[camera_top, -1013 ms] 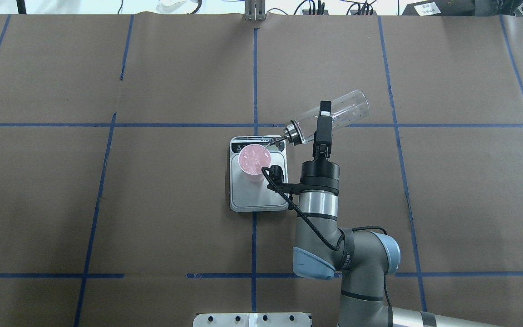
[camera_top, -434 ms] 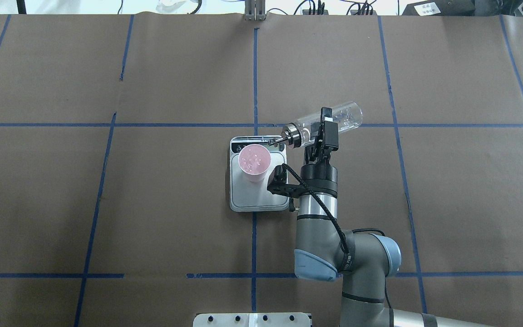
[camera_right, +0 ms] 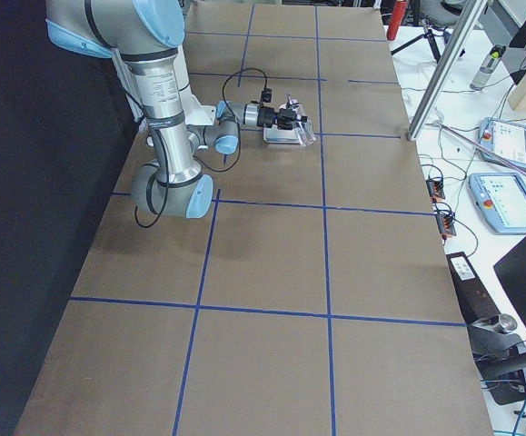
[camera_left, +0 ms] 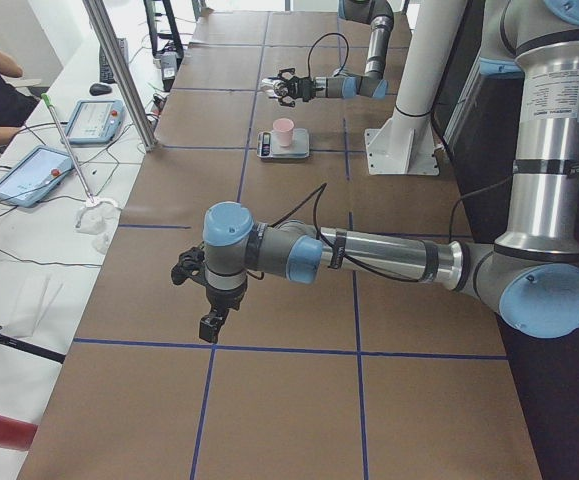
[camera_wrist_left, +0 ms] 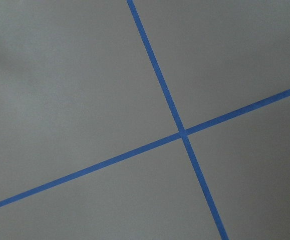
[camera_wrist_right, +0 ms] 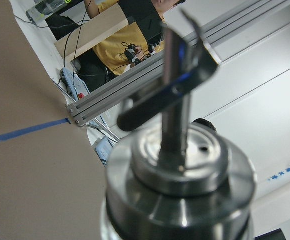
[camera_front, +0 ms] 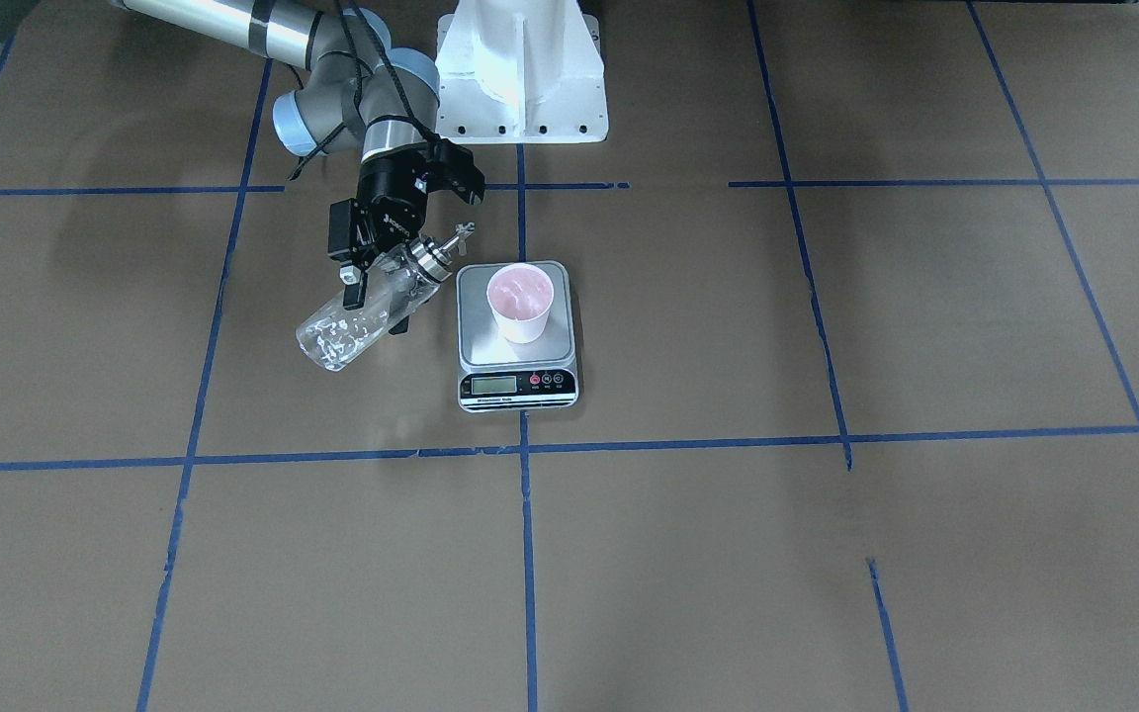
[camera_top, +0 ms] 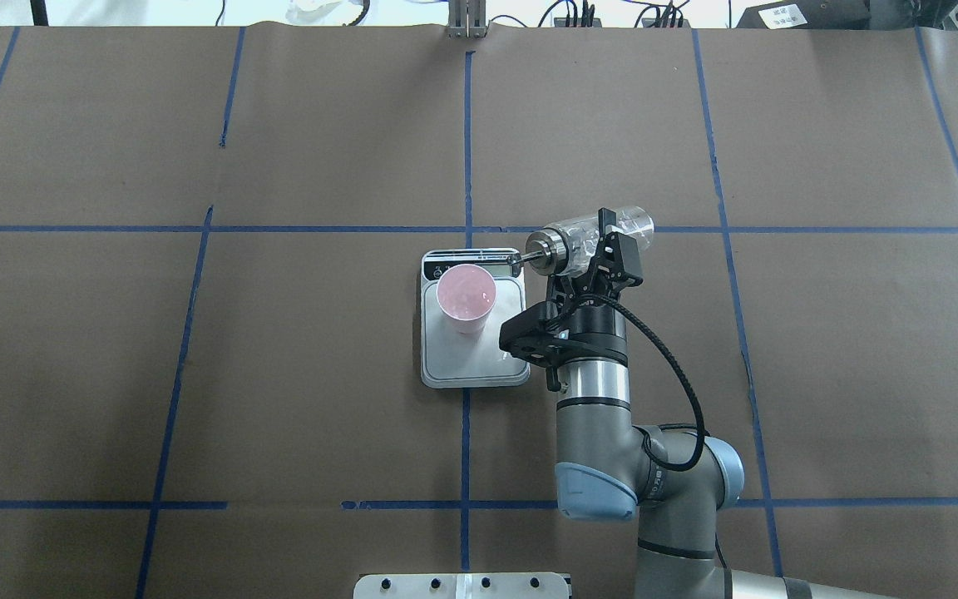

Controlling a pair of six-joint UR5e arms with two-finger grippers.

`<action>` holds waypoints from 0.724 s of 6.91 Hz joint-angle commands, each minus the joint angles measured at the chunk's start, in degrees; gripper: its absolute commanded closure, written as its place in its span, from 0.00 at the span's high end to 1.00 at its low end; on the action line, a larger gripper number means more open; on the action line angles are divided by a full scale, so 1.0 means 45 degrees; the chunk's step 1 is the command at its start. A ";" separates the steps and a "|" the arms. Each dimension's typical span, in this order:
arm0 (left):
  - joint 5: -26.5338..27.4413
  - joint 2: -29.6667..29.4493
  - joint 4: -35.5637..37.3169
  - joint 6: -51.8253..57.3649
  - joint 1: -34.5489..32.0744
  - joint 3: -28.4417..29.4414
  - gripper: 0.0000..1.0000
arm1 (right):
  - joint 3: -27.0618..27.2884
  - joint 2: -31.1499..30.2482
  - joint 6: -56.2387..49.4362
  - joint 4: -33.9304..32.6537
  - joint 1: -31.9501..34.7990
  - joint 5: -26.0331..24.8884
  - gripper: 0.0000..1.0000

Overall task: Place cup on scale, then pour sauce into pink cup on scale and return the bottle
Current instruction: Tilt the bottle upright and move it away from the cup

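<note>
While the right hand (camera_top: 612,241) grips the clear glass bottle (camera_top: 580,237), hiding its middle, its spout (camera_top: 517,259) has moved off the pale-pink paper cup (camera_top: 466,293); the left hand (camera_left: 209,322) is empty, though whether it is open I cannot tell.

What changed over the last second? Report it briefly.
The right gripper, shut on the bottle throughout, rolled its wrist and swung the bottle back. The spout, which was over the pink cup, is now clear of its rim. The pink cup and the scale stayed put.
</note>
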 commanded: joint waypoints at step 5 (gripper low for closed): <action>-0.0004 0.0167 0.0040 -0.0078 -0.0053 -0.0678 1.00 | 0.0366 -0.0363 0.6231 0.1776 0.0426 0.2121 0.00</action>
